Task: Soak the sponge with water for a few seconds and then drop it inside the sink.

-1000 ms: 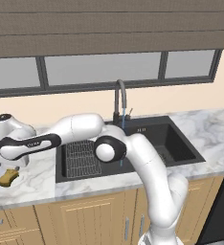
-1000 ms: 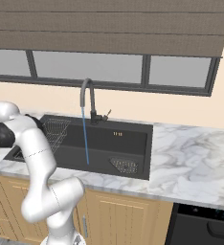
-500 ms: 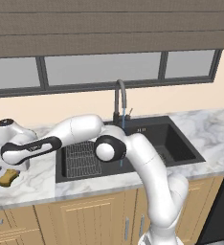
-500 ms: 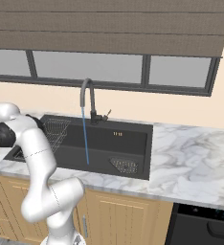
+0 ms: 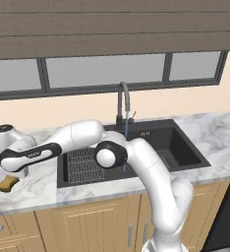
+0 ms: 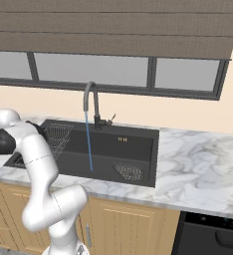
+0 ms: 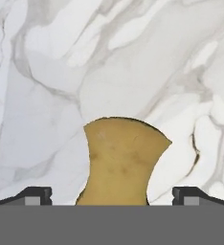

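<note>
We hang our gripper [image 7: 112, 198], jaws spread wide, straddling the sponge [image 7: 121, 162] on the counter [image 7: 47, 72], ready to clamp before carrying it under the water [image 5: 126, 130].

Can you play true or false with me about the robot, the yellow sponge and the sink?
1. The sponge lies on the marble counter. True.
2. The sponge is already in the sink. False: it sits on the counter, left of the sink.
3. Water runs from the faucet. True.
4. The gripper is squeezed shut on the sponge. False: its fingers stand open, one on each side of the sponge.
5. A wire rack sits in the sink. True.
</note>
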You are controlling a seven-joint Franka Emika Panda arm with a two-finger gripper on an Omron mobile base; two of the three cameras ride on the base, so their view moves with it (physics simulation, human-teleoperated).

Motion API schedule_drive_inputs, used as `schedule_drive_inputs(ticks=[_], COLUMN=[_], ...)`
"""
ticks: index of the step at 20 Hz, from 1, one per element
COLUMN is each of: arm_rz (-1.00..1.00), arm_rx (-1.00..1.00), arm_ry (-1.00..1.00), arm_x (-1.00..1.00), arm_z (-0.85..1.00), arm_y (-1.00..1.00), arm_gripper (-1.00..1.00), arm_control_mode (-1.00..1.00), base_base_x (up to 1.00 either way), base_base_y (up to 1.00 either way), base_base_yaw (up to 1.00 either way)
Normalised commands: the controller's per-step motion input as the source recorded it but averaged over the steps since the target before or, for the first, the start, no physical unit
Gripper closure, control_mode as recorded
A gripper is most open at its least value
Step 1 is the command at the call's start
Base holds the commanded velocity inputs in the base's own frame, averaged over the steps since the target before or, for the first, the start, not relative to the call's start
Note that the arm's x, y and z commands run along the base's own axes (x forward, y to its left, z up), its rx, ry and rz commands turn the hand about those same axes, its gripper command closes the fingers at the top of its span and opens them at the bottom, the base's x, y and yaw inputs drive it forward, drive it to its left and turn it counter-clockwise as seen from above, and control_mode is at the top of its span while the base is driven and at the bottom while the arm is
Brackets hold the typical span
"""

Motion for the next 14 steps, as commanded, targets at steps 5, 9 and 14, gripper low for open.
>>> schedule_drive_inputs(ticks=[5, 9, 14], arm_rz=[0.0, 0.0, 0.0], arm_rx=[0.0, 0.0, 0.0], arm_ry=[0.03, 0.05, 0.02], arm_x=[0.0, 0.0, 0.0], arm_z=[-0.02, -0.06, -0.09], arm_y=[0.03, 0.01, 0.0], arm_gripper=[-1.0, -1.0, -1.0], arm_control_mode=[-1.0, -1.0, -1.0], base_base_x=[0.0, 0.0, 0.0], base_base_y=[0.0, 0.0, 0.0], base_base_yaw=[0.0, 0.0, 0.0])
